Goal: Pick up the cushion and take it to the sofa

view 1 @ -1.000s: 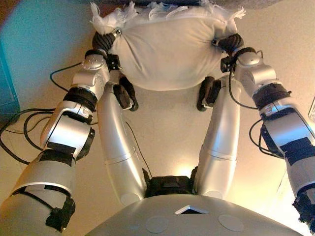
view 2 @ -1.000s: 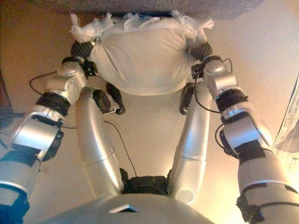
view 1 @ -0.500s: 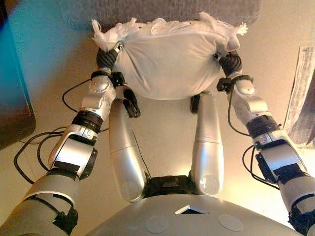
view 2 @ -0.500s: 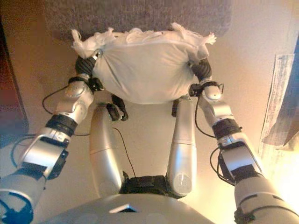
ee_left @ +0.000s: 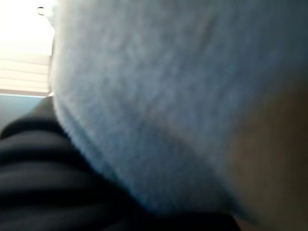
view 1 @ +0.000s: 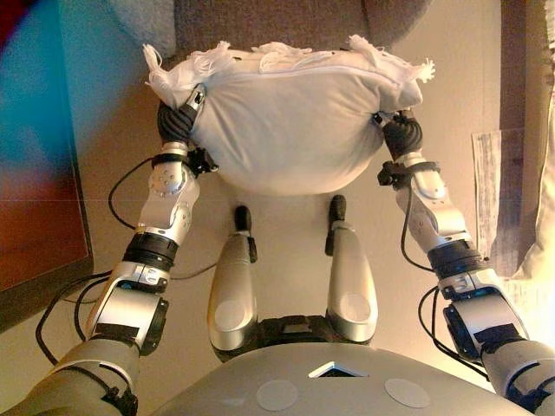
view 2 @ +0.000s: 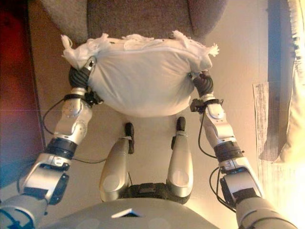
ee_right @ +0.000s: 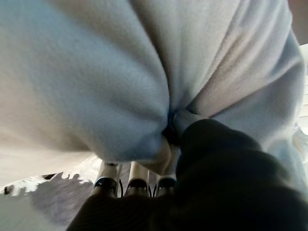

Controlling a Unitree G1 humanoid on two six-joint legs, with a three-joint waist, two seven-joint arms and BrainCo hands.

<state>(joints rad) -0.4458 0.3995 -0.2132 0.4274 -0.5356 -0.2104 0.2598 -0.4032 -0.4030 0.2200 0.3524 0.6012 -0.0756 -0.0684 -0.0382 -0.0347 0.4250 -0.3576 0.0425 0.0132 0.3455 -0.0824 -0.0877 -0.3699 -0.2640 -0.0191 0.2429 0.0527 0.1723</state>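
A white cushion [view 1: 290,121] with frayed fringe along its far edge is held up between my two hands, in front of a grey sofa [view 1: 277,22]. My left hand [view 1: 178,121] presses on the cushion's left end, with one straight finger lying along the cloth. My right hand [view 1: 401,134] presses on its right end. In the right wrist view the cushion [ee_right: 96,72] fills the frame and the straight fingers [ee_right: 137,185] reach under it. In the left wrist view mostly the cushion [ee_left: 168,96] and the hand's cover show. The cushion's far edge overlaps the sofa's seat.
Dark wooden furniture [view 1: 39,217] stands on the left. A pale patterned cloth [view 1: 494,199] lies on the beige floor at the right, and a light fabric [view 2: 291,95] hangs at the far right edge.
The whole view has shifted: the sofa has come further into view at the top and stands closer. The cushion stays between both hands, now reaching over the sofa's front.
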